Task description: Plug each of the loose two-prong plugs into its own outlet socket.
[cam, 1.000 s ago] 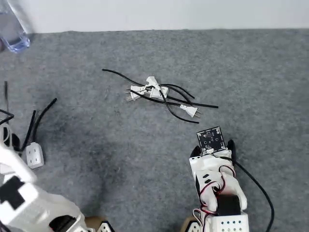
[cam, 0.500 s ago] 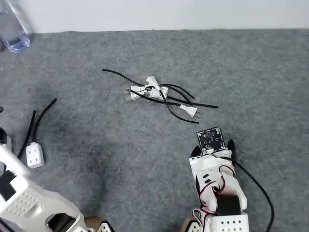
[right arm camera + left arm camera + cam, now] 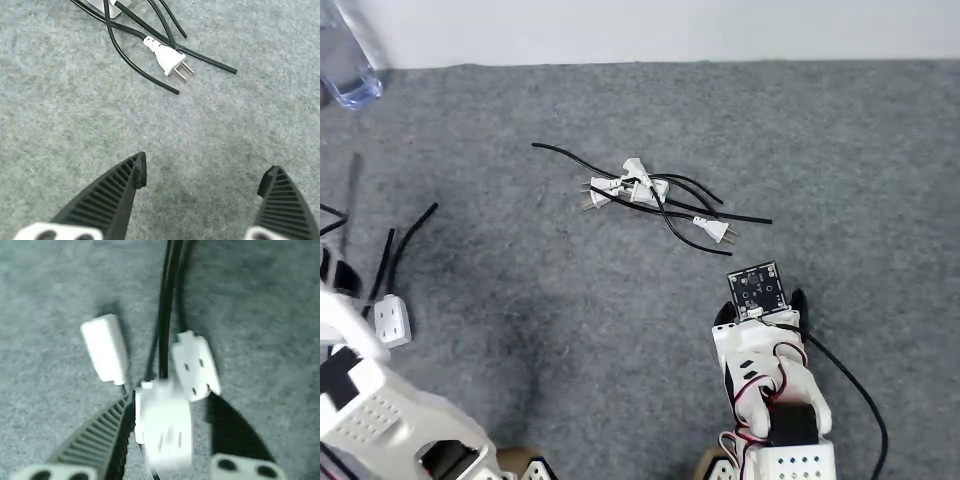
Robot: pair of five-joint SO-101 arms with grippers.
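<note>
My left gripper [image 3: 170,405] is part open over a white outlet socket [image 3: 162,425], whose black cord [image 3: 167,300] runs away from it. Two more white sockets [image 3: 196,365] [image 3: 105,347] lie on the grey carpet just beyond. In the high view one socket [image 3: 392,320] lies beside the left arm [image 3: 370,410] at the left edge. A tangle of white two-prong plugs [image 3: 630,185] on black cords sits mid-table. One plug [image 3: 715,230] [image 3: 167,57] lies apart, just ahead of my right gripper [image 3: 206,167], which is open over bare carpet.
Loose black cords [image 3: 405,240] trail near the left sockets. A clear plastic object [image 3: 345,70] stands at the far left corner by the white wall. The right arm [image 3: 770,380] sits at the near edge, with open carpet to its right.
The left arm has shifted at the left edge, and the thin black cord beside it has swung. The right arm and the plug tangle have not moved.
</note>
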